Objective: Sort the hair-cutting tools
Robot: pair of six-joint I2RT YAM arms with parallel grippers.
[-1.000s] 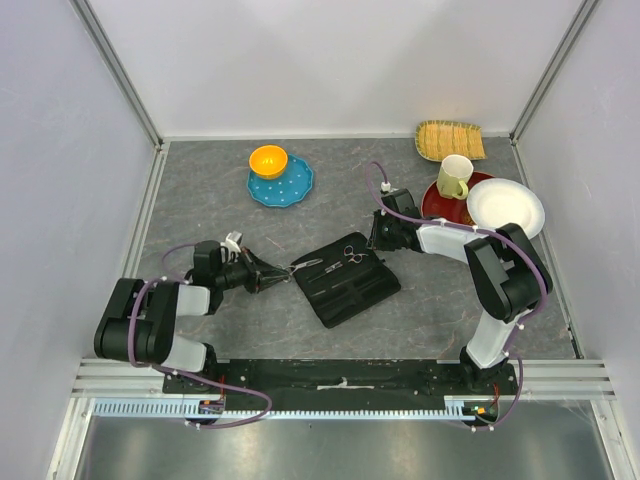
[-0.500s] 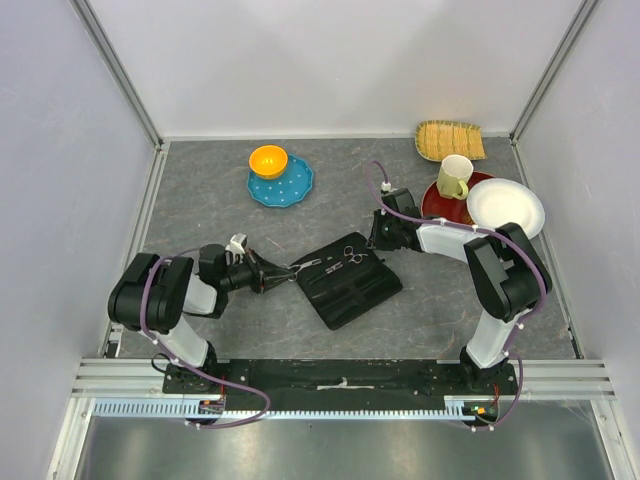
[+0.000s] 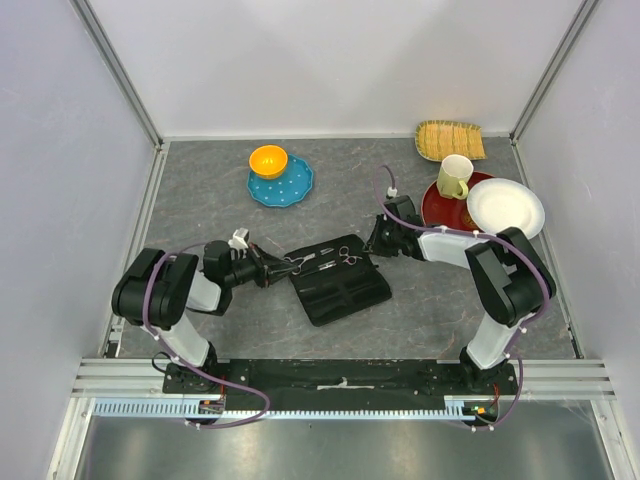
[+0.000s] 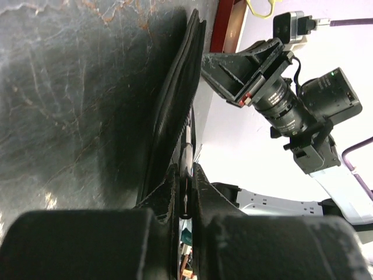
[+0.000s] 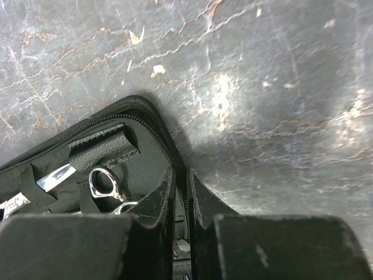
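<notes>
The flat black zip case [image 3: 338,288] lies open mid-table. Two silver scissors [image 3: 334,260] sit strapped in its far flap; one finger ring shows in the right wrist view [image 5: 105,182]. I cannot make out the black combs. My left gripper [image 3: 287,266] is shut on the case's left edge, seen edge-on in the left wrist view [image 4: 175,105] with the jaws [image 4: 185,195] pinching it. My right gripper [image 3: 371,243] is shut on the zip rim at the case's right corner [image 5: 148,119], with its jaws [image 5: 180,192] closed over it.
An orange bowl [image 3: 268,160] sits on a blue dotted plate [image 3: 293,187] at the back left. A yellow mug [image 3: 455,177] on a red plate [image 3: 434,203], a white plate [image 3: 505,207] and a woven mat [image 3: 450,140] stand at the back right.
The case has turned and shifted left, its far flap now looking narrower. The left arm's elbow swung inward and both grippers moved slightly while still holding the case.
</notes>
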